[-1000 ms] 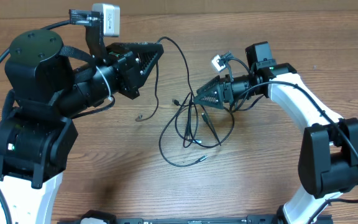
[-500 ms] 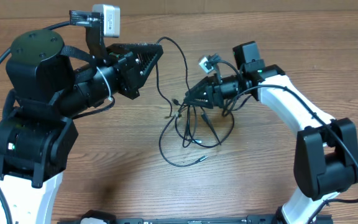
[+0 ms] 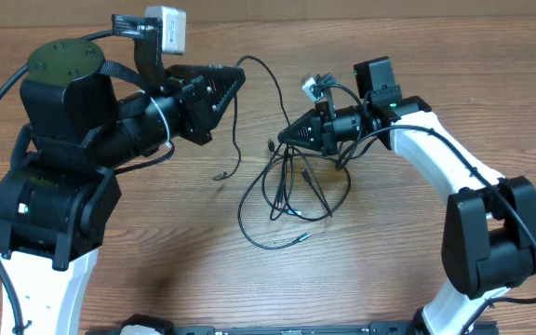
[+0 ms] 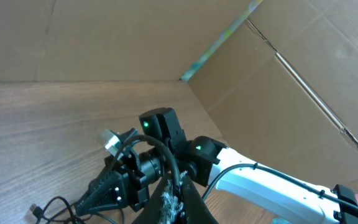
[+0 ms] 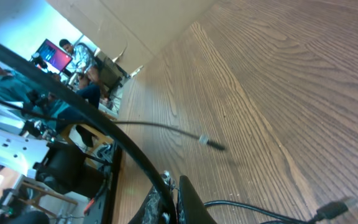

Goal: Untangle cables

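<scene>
Since a moment ago our right claw (image 3: pixel 281 140) has slid a little toward the left arm and snapped its two fingers together. Thin black bendy cords with little silver plugs (image 3: pixel 287 191) lie in a loose knot on the brown wooden table (image 3: pixel 175 261), in the middle, between our two arms. Our right claw is pressed together right at the top of that knot. In the right wrist view a black strand runs into its tip, so we think it is pinching one cord. Our left claw (image 3: pixel 240 76) is pressed together too, and it pinches another strand, well apart from the knot, toward the far left. That strand bends over like a bow and drops into the knot beside the right claw. So the knot sits just beside the right claw's tip, on the side toward the near edge of the table, and the right arm is the nearer one. The long line of cord runs steeply down from the left claw to the right claw. We think the next move is to pull the claws apart along that line, slowly, so the loops slip open and do not pull tight.
</scene>
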Available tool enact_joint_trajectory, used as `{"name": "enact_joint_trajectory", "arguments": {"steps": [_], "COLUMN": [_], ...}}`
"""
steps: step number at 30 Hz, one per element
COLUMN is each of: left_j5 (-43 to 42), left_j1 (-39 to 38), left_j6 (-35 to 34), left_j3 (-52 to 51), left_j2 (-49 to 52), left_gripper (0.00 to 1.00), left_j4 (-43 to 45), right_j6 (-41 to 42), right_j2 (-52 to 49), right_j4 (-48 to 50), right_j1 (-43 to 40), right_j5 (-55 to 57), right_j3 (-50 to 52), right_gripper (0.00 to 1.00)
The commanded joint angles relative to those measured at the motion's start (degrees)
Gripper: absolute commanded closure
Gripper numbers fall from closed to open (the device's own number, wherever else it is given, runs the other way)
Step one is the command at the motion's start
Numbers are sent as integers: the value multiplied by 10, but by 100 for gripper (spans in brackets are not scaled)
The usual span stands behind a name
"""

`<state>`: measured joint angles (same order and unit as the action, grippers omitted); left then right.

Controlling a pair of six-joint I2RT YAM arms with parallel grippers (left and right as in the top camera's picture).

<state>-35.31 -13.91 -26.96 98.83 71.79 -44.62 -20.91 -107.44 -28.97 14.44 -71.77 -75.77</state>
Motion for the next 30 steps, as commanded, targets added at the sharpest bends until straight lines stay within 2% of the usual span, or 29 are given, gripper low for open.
{"name": "enact_joint_trajectory", "arguments": {"steps": [1, 6, 15, 19, 22, 25, 30], "left_j5": [0, 4, 69, 70, 67, 21, -83], "left_j1": [-3, -3, -3, -3, -4, -9, -15], "left_j6": [19, 50, 64, 64, 68, 117, 219], "left_j3": [7, 7, 7, 7, 7, 7, 7], "left_j2": [0, 2, 14, 36, 56, 82, 123], "left_gripper": [96, 96, 96, 96, 96, 96, 96], "left_j4": [6, -7, -83, -116, -144, -166, -204], "right_j6": [34, 94, 169, 219, 233, 252, 438], "right_j2": [17, 66, 154, 157, 157, 157, 157], "right_j4": [1, 2, 17, 17, 23, 73, 164], "right_j1": [-9, -10, -10, -10, -7, -7, -10], "right_j5": [-9, -9, -21, 54, -43, -168, -152], "right_j3": [-21, -28, -28, -26, -25, -25, -25], "right_gripper": [96, 96, 96, 96, 96, 96, 96]}}
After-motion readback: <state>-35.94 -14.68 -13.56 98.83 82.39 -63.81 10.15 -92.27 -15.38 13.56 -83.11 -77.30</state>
